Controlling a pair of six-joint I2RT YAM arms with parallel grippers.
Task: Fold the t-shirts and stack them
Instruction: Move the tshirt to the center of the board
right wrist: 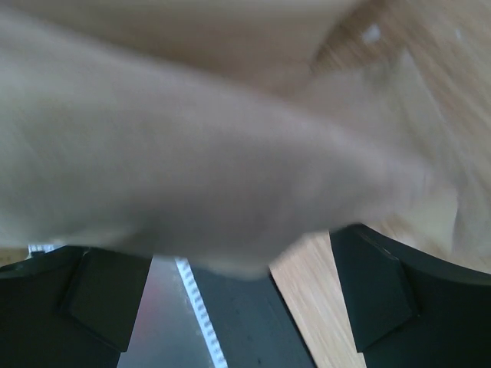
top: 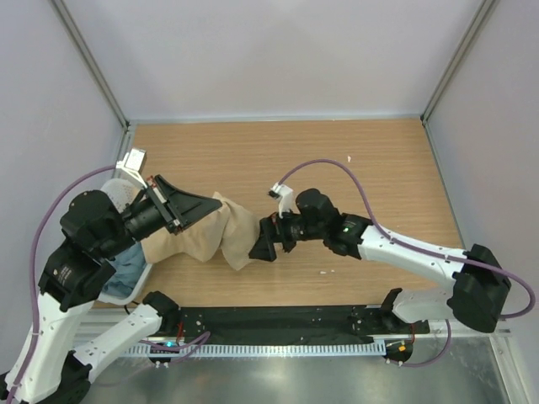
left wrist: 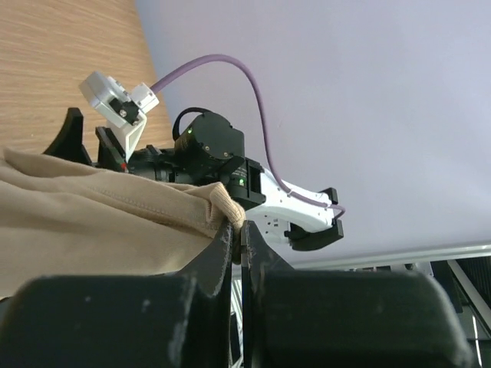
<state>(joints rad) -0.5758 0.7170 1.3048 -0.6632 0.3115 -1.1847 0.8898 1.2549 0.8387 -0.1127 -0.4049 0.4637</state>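
- While two t-shirts show from above, only the tan t-shirt lies in plain sight; the grey-blue t-shirt sits at about 8 o'clock of the table, mostly hidden under the left arm.
- One white mesh basket shows in patches around that grey-blue cloth, at the table's 9 o'clock edge.
- Two arms are in view, each trailing one purple cable.
- One left gripper reaches from the left arm's bent elbow toward 3 o'clock, and its wrist camera shows both fingers pressed together on a hemmed fold of the tan t-shirt.
- From that pinch the tan t-shirt hangs, and it bunches on the wood between the two grippers, at roughly 8 o'clock of the table's centre.
- One right gripper points toward 8 o'clock at the tan t-shirt's right edge, jaws spread wide; its own camera shows blurred tan cloth just in front of the parted fingers, and contact cannot be told.
- Behind it the right arm stretches low across the table from its base at 5 o'clock.
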